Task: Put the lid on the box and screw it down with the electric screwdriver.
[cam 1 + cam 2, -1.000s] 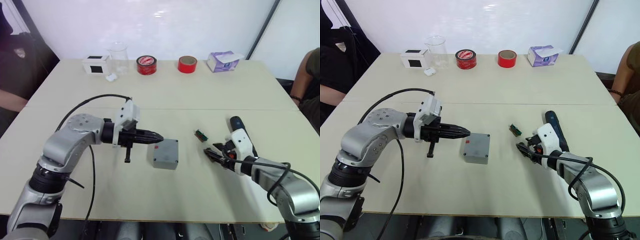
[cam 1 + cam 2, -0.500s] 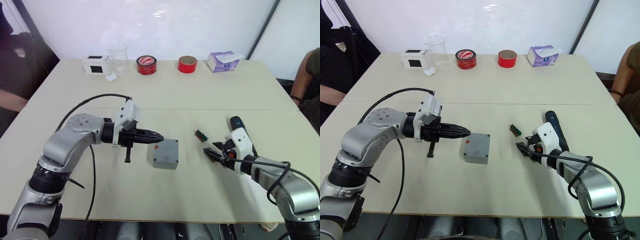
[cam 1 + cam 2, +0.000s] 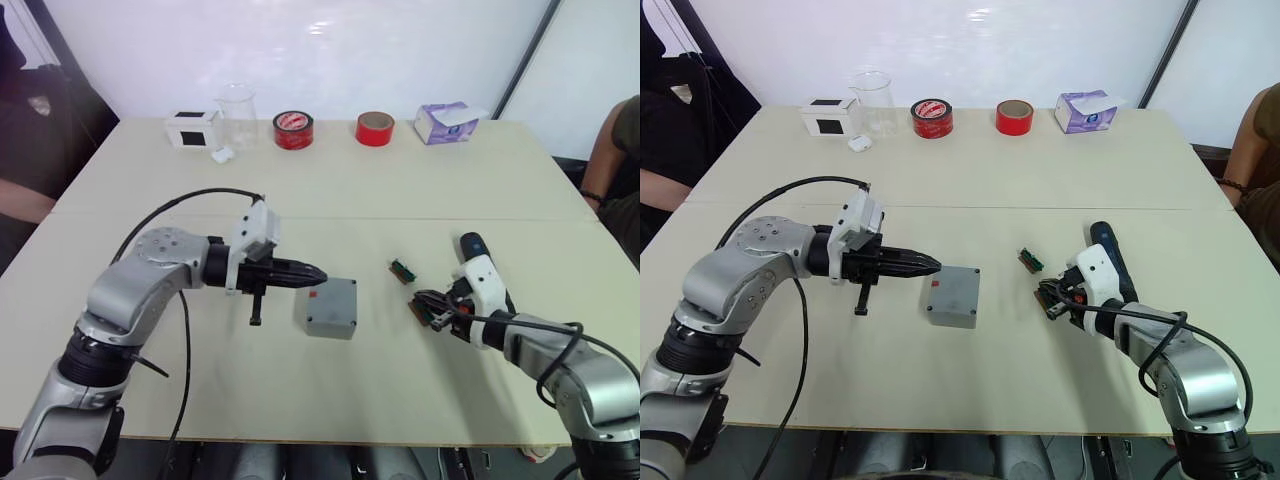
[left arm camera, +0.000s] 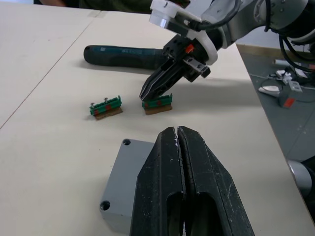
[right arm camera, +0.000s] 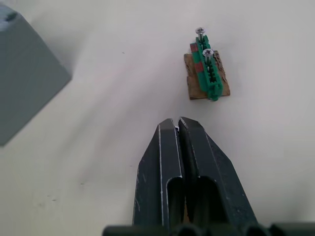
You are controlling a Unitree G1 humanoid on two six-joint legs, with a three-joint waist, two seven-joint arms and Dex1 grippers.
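The grey box [image 3: 331, 307] sits at mid-table with the flat lid [image 4: 125, 174] lying on top of it, screw holes showing at its corners. My left gripper [image 3: 318, 275] is shut and empty, its tips at the box's left top edge. The dark electric screwdriver [image 3: 471, 244] lies on the table behind my right gripper [image 3: 418, 298]. That gripper is shut, with its tips down at a small green-and-brown terminal block [image 4: 158, 103]. A second such block [image 3: 403, 270] lies a little farther back.
Along the far edge stand a white-and-black cube [image 3: 192, 130], a clear beaker [image 3: 237, 115], two red tape rolls [image 3: 293, 129] [image 3: 375, 128] and a purple tissue carton [image 3: 447, 122]. A person's arm [image 3: 612, 150] is at the right edge, another person [image 3: 25, 160] at the left.
My right gripper's fingers were open and have closed, their tips still at the nearer green block. The left arm and the box have not moved.
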